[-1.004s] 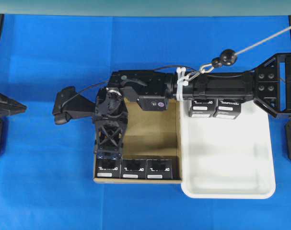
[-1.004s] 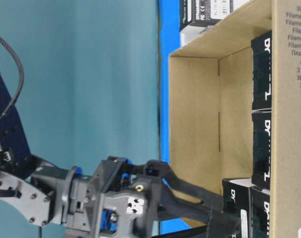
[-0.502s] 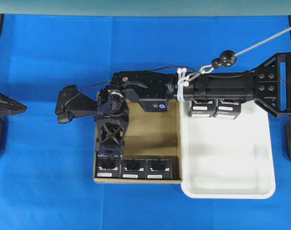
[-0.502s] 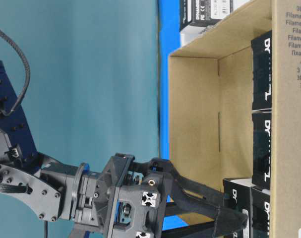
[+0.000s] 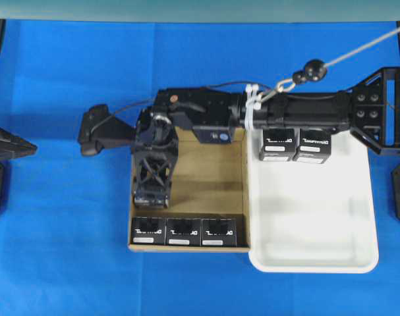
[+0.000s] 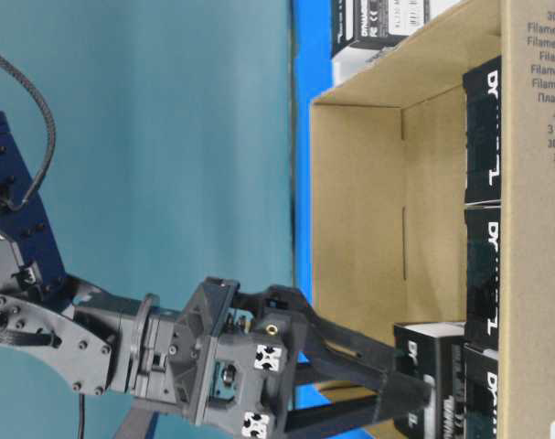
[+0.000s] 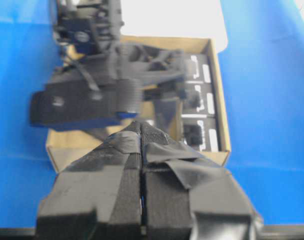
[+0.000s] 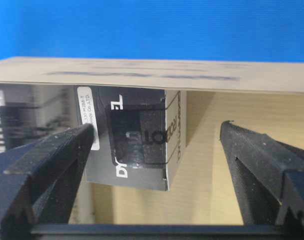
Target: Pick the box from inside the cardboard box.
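Observation:
The cardboard box [image 5: 213,178] lies mid-table, with three black boxes in a row along its front wall. My right gripper [image 5: 150,199] reaches across into the carton, pointing at the leftmost box [image 5: 149,229]. In the right wrist view its jaws [image 8: 158,127] stand wide open. That box [image 8: 131,145] lies just ahead between them, under the carton rim [image 8: 141,75]. It is close to the left finger [image 8: 46,160] and apart from the right finger [image 8: 262,160]. The table-level view shows the fingertips [image 6: 410,393] at a box [image 6: 437,366]. My left gripper [image 5: 29,148] is shut and empty at the far left.
A white tray [image 5: 312,217] touches the carton's right side, with two more black boxes [image 5: 279,143] at its back edge under the right arm. The carton's walls [image 6: 359,210] stand around the right gripper. A cable and hook [image 5: 305,71] hang over the right arm.
My right gripper has drawn back from the row of boxes toward the carton's middle. In the table-level view the box at its tips has shifted slightly with it. The left arm is still.

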